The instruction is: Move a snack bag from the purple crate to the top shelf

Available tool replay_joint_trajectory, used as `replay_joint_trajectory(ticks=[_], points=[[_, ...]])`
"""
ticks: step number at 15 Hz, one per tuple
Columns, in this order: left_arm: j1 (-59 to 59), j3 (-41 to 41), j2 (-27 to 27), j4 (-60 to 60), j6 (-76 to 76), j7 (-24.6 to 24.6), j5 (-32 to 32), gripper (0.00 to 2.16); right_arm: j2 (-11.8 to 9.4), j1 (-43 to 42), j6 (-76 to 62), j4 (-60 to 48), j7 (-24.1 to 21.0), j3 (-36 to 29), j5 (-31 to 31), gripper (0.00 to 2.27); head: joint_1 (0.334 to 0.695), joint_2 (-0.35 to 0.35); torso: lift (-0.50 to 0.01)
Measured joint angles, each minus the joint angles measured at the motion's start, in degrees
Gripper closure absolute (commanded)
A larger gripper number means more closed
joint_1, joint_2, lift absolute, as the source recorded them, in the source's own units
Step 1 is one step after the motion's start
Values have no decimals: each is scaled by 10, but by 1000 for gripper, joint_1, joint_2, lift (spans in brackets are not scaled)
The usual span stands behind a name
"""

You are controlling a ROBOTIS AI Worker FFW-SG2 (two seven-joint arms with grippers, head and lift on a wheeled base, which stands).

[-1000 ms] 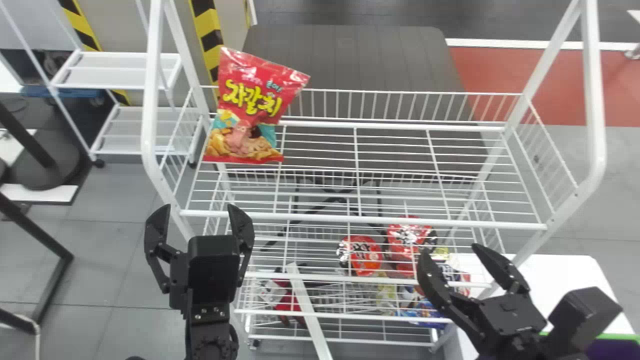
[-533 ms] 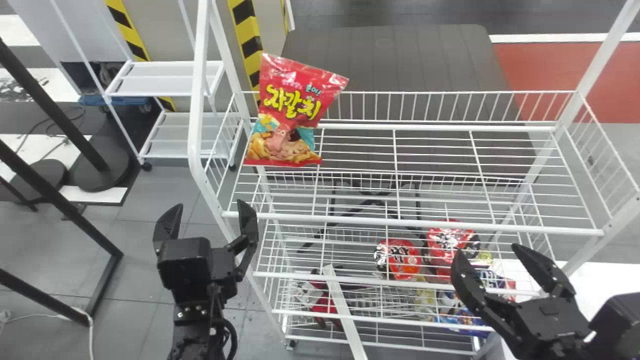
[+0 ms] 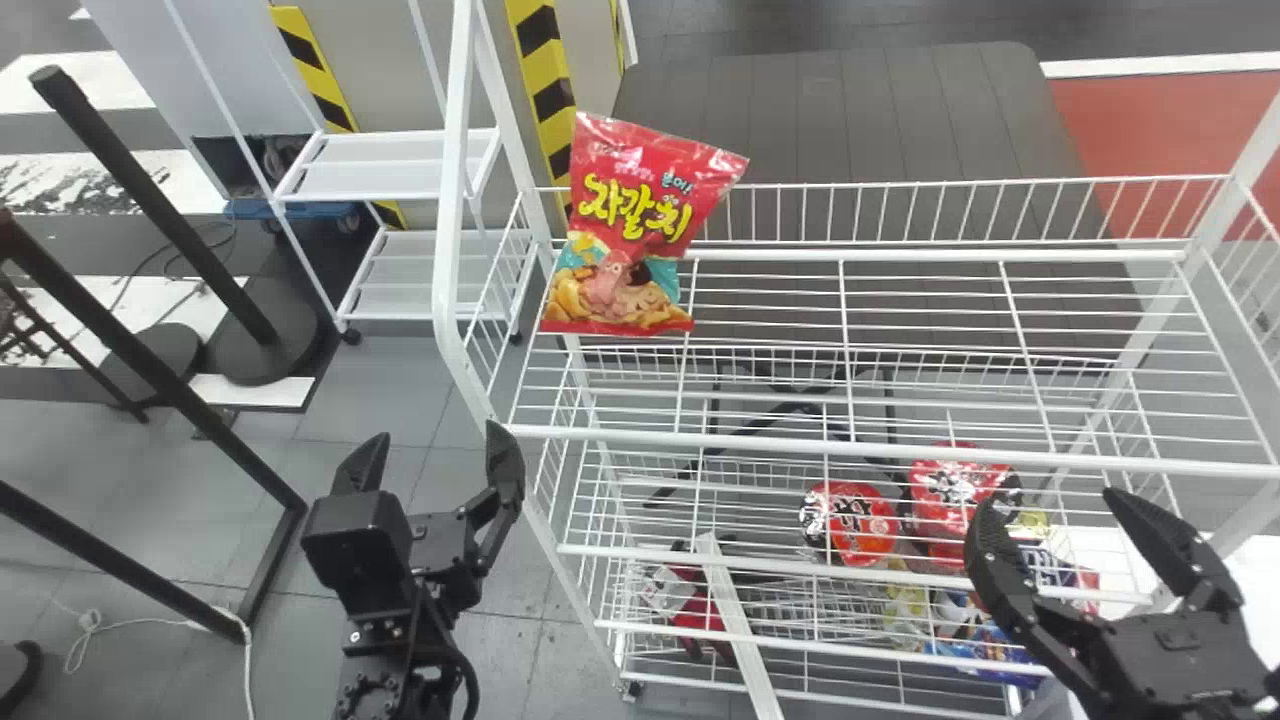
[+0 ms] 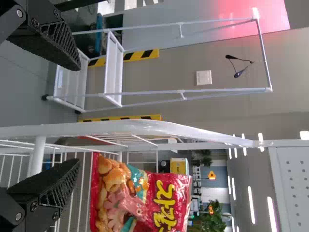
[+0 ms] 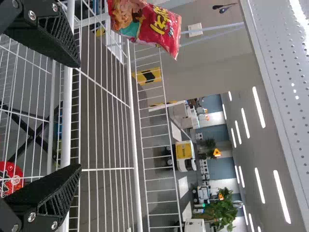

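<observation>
The red snack bag (image 3: 635, 235) stands upright at the left end of the white rack's top shelf (image 3: 880, 440), leaning on its back rail. My left gripper (image 3: 430, 465) is open with nothing between its fingers, in front of and left of the rack. At the lower right, my right gripper (image 3: 1075, 510) is also open and empty, before the lower shelves. In the left wrist view the bag (image 4: 140, 198) stands beyond my left gripper (image 4: 72, 125). In the right wrist view the bag (image 5: 145, 24) is farther off, past my right gripper (image 5: 72, 116).
Red packs (image 3: 850, 522) and other snack bags (image 3: 985, 640) lie on the lower shelves. A white board (image 3: 738, 625) slants across the rack's lower front. Black posts (image 3: 150, 385) stand on the left, and a small white rack (image 3: 395, 165) is behind them.
The rack, bag and surroundings have shifted rightward in the head view. Both grippers also sit farther right there, the left one only slightly; they stay open.
</observation>
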Motion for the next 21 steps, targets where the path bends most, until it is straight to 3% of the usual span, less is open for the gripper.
replay_joint_trajectory(ticks=[21], points=[[9,7,0,6,-24,-16,-1,164,3,11,3,-16,-8,2,8,66,695,204,0]])
